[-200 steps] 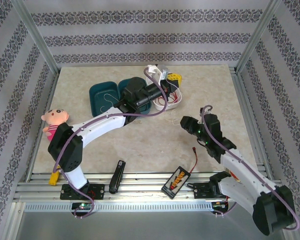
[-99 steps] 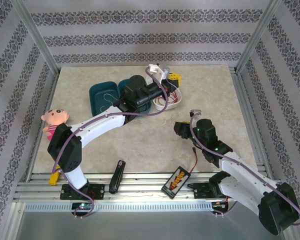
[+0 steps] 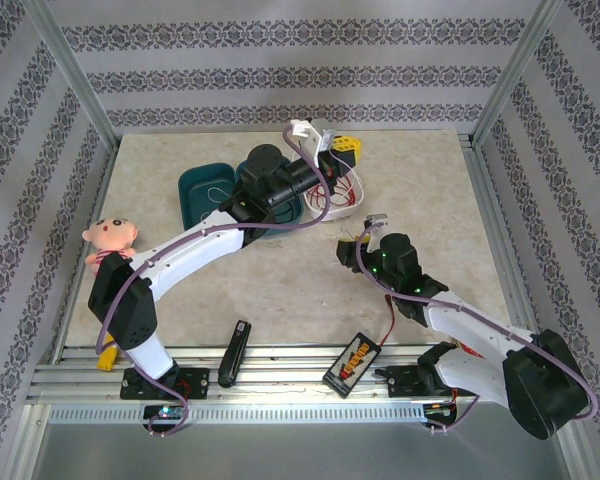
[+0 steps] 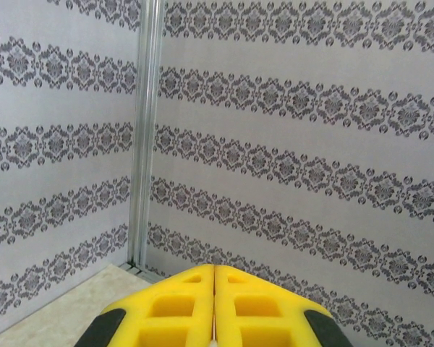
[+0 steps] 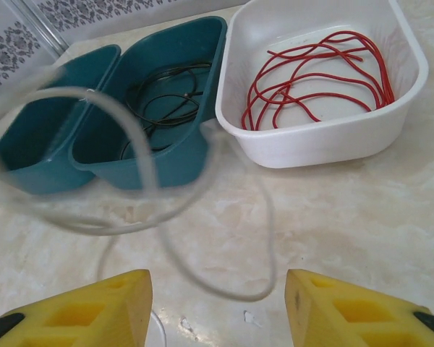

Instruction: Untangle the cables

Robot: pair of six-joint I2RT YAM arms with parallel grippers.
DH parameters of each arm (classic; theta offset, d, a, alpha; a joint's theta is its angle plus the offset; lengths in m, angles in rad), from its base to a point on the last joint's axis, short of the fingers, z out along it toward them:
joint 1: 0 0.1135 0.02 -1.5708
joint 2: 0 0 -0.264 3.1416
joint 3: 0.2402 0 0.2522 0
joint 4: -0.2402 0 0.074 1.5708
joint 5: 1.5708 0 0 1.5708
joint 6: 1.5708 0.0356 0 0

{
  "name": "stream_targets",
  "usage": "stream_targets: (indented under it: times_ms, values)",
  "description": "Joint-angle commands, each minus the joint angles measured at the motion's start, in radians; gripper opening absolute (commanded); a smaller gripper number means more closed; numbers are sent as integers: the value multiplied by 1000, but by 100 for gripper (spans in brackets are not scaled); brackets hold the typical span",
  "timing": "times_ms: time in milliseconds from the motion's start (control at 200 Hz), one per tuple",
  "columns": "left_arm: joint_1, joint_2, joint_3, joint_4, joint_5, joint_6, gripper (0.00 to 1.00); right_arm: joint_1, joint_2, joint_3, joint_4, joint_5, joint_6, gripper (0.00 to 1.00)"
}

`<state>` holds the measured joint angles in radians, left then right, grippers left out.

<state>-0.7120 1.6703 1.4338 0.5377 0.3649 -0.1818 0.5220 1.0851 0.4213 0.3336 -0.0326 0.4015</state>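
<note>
Swung leftward since a second ago, the right gripper hangs low over the marble table, jaws released, thin white cable looping before it. Thin red cable lies in the white plastic tub, thin black cable in the teal plastic tray. Left gripper, raised wallward, jaws clenched on the white cable.

The right fingers have swung left, closer to the white tray.

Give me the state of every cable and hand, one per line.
red cable: loosely coiled inside the white tub
black cable: coiled inside a teal bin
white cable: loose loops in front of the teal bin
left hand: shut, holding the white cable
right hand: open, nothing between its fingers
</note>
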Motion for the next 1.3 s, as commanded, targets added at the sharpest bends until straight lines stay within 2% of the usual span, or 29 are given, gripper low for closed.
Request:
stream_targets:
  times_ms: [0,335,475,730,984,1079,1299]
  values:
    - [-2,-36,30,-2,18,18,0,15,42,43,87,33,-57,50]
    - [-1,-62,31,-12,23,29,0,19,65,43,127,6,-70,49]
    - [-3,-61,38,-10,12,42,0,24,89,42,126,-17,-46,35]
    - [-2,-73,75,-50,-32,92,0,40,92,0,151,-28,39,36]
    - [-1,-67,102,-86,-97,123,0,49,78,-10,147,-54,71,12]
    - [-2,-62,136,-117,-126,157,0,50,89,-17,138,-48,74,0]
    - [19,-52,243,-203,-162,208,0,50,124,-45,130,-9,86,0]
